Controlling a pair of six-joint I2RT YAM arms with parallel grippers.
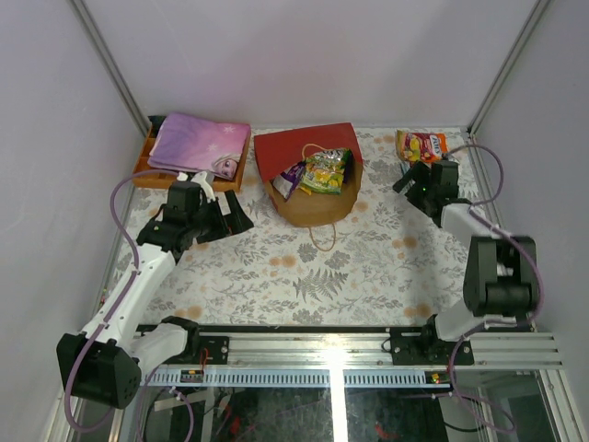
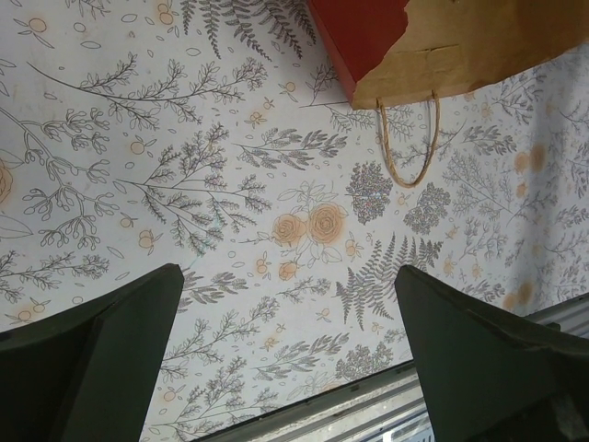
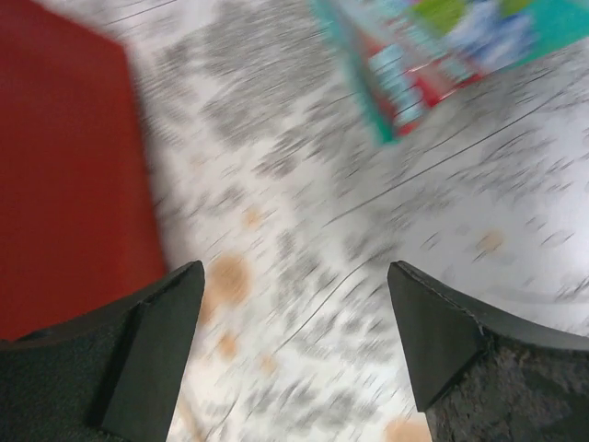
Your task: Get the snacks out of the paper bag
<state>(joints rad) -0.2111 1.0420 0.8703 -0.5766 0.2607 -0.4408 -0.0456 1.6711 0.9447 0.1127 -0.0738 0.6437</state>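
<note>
Lying upper centre, paper bag [image 1: 317, 204] is holding snacks [image 1: 324, 171]; packet [image 1: 421, 145] is sitting upper right; your left end effector [image 2: 290, 276] and right end effector [image 3: 294, 267] are gaping empty.

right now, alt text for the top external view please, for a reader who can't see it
A red paper bag lies open mid-scene with colourful snack packets inside. One packet lies loose at far right, by the right end effector; the left end effector hovers open left of the bag.
</note>
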